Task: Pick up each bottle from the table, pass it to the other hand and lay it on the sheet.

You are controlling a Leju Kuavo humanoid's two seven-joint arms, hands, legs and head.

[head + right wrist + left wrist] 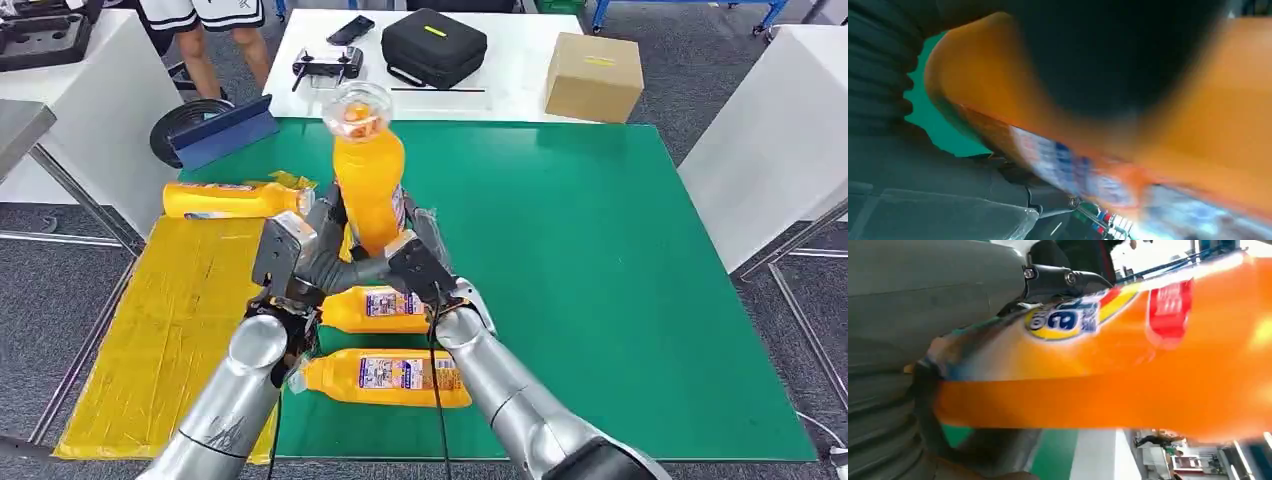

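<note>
An orange bottle (368, 172) with a clear cap stands upright in the air over the green mat (600, 260). My left hand (298, 256) and my right hand (418, 264) both grip its lower part from opposite sides. In the left wrist view the bottle (1148, 370) lies against the hand's grey thumb (923, 310). Dark fingers (1108, 55) cross the bottle (1213, 125) in the right wrist view. One more bottle (232, 200) lies at the far end of the yellow sheet (170, 330). Two others (385, 308) (392, 378) lie on the mat just beneath my hands.
A blue tray (226, 132) stands at the mat's far left corner. The white table behind carries a black case (433, 47), a controller (325, 67) and a cardboard box (594, 76). A person's legs (200, 45) are at the back left. White tables flank both sides.
</note>
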